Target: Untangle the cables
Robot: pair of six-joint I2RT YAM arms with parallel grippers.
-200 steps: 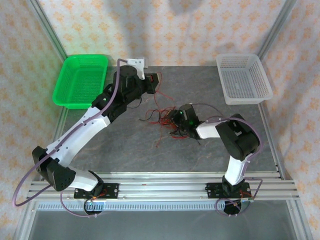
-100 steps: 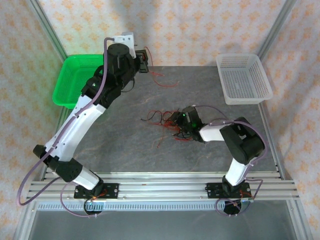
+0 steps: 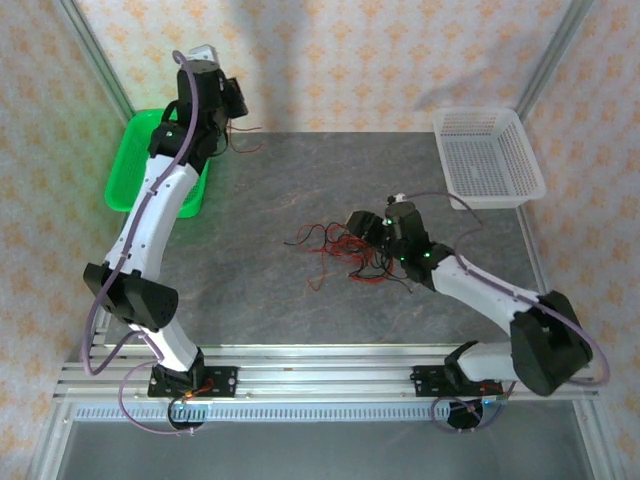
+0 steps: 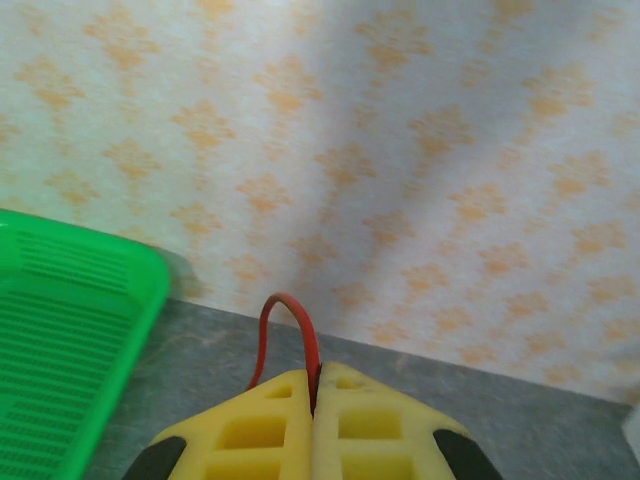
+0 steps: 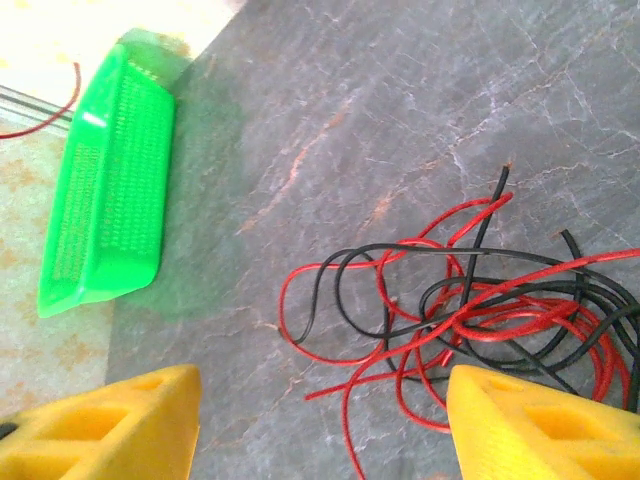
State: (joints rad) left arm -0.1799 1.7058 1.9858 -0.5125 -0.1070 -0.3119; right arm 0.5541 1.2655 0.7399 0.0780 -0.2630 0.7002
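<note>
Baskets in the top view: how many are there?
2: a green basket at the far left, a white basket at the far right. None seems hidden.

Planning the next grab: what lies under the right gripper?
A tangle of red and black cables lies on the table, right below the open right gripper. From above, the gripper covers part of the tangle, so its extent there is hidden.
</note>
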